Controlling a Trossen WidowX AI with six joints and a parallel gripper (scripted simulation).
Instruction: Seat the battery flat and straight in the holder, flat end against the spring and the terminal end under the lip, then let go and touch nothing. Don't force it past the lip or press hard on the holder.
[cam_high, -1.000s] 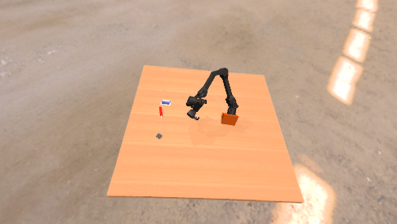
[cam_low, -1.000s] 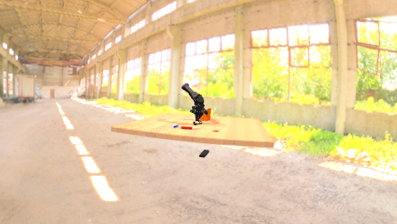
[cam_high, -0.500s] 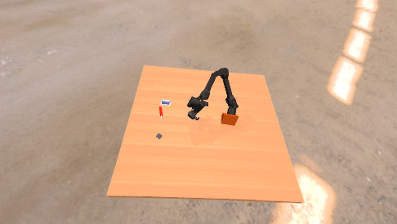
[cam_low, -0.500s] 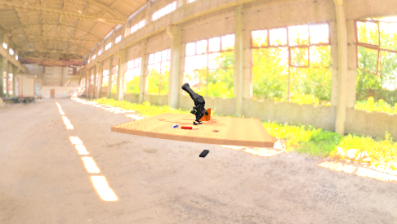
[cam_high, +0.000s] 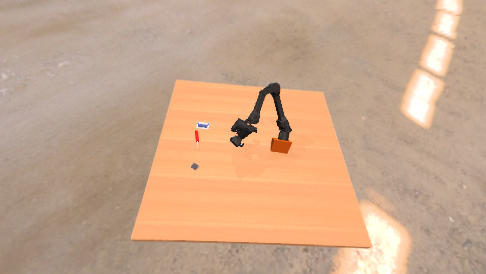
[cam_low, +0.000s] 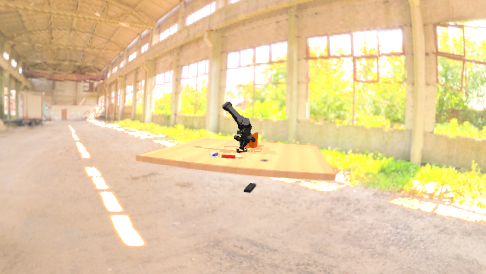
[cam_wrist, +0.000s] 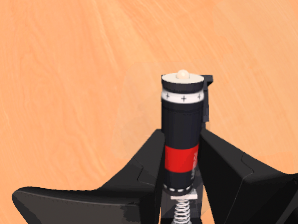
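Battery (cam_wrist: 182, 120) is gripped between the fingers of the tool (cam_high: 237, 143) (cam_low: 242, 150) (cam_wrist: 178, 135), which stand narrow around its sides. Its terminal end is tilted toward the wrist camera, and its flat end is near the spring (cam_wrist: 182, 212) of the black holder (cam_wrist: 208, 80). Part of the holder shows past the battery's right side in the wrist view; whether the battery is flat, under the lip or touching the spring, I cannot tell. Plus signs are printed on its white ring (cam_wrist: 183, 98). Small pale lettering runs lengthwise at the edge of the red band (cam_wrist: 180, 160), too blurred to read, and no brand can be made out. The arm (cam_high: 257, 106) (cam_low: 240, 120) reaches over the bench (cam_high: 250, 210) (cam_low: 295, 165). Well apart from the tool, a slim red item (cam_high: 197, 136) (cam_low: 228, 156) lies near a blue-and-white one (cam_high: 202, 125) (cam_low: 214, 155).
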